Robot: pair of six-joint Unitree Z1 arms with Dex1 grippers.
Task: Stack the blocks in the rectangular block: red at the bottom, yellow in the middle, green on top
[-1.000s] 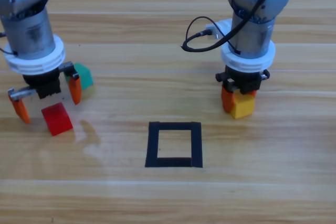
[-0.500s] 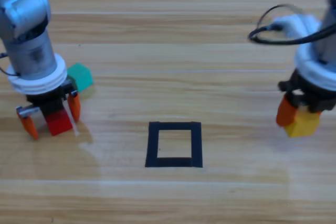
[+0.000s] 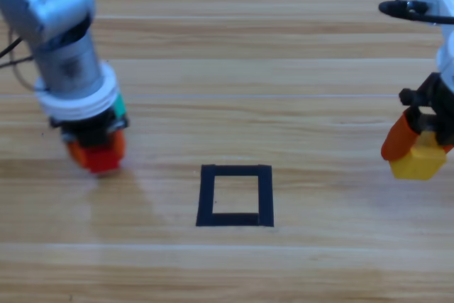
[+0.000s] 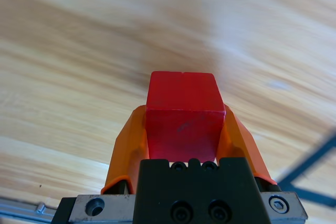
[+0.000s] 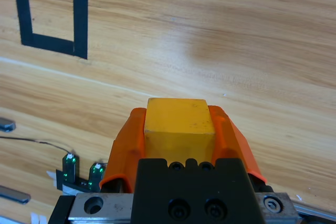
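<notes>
The red cube point(image 3: 101, 159) point(image 4: 181, 116) is clamped between the orange jaws of my left gripper point(image 3: 97, 154) point(image 4: 181, 129), left of the black tape square point(image 3: 235, 195). A sliver of the teal-green cube point(image 3: 120, 108) peeks out behind the left arm's wrist. At the picture's right edge, my right gripper point(image 3: 417, 152) point(image 5: 178, 129) is shut on the yellow cube point(image 3: 418, 162) point(image 5: 178, 127), well away from the tape square point(image 5: 52, 9). The inside of the square is bare wood.
Wooden table point(image 3: 234, 69) all around. In the right wrist view, a thin cable point(image 5: 31, 142) and small fittings with green lights point(image 5: 68, 162) lie near the table edge at the lower left.
My left gripper has closed on the red cube and shifted right with it, covering most of the green cube. My right gripper carried the yellow cube slightly farther right.
</notes>
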